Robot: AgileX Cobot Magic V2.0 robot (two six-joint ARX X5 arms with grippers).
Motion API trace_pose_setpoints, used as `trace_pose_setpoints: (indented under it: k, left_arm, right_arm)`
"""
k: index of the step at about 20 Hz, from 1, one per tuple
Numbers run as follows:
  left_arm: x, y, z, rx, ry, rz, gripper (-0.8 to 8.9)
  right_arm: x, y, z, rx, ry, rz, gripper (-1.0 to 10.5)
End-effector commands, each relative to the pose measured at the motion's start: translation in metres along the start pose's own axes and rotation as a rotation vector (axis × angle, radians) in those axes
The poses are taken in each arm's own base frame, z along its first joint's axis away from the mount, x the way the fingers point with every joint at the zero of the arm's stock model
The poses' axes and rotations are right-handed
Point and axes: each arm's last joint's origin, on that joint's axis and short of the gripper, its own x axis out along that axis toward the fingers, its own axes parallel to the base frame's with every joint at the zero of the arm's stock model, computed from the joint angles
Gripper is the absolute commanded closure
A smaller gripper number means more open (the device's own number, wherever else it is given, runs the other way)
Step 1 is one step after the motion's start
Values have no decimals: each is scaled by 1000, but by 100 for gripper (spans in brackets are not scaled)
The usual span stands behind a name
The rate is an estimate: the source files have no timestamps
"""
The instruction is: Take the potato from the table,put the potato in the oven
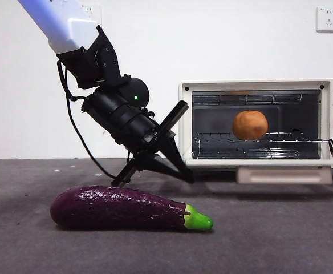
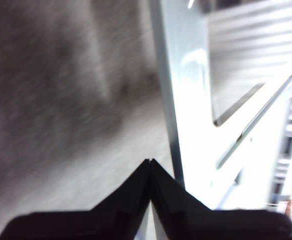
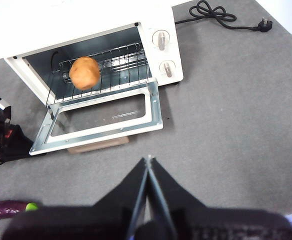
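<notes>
The orange-brown potato rests on the wire rack inside the cream-white oven. The oven's glass door is open and lies flat. My left gripper is shut and holds nothing. It hangs low over the table by the left corner of the open door, and its own view is blurred, with the door frame close beside it. My right gripper is shut and empty, high above the table in front of the oven.
A long purple eggplant with a green stem lies on the table just below and in front of the left gripper. The oven's black power cord and plug lie behind the oven on its knob side.
</notes>
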Motion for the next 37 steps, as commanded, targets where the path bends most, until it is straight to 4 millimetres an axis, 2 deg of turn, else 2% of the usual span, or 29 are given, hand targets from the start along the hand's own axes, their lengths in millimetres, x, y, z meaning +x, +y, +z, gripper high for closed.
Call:
trace_pose_setpoints:
  k: [1,15,29,37]
  left_arm:
    - [6,-7,3,14,16,-105,823]
    - [-9,-9,21,-34,-46,-242,822]
    - [-21,-28,40,-30,-150,-396,822]
    - [-34,-28,48,-44,-207,-443,822]
  right_arm:
    - [-2,-2,-3,14,12,-5,954]
    - [-2,-1,-3,17,22,14,949]
    - [-2,-1,-3,36,22,14,949]
    - [-2,-1,-3,35,22,14,949]
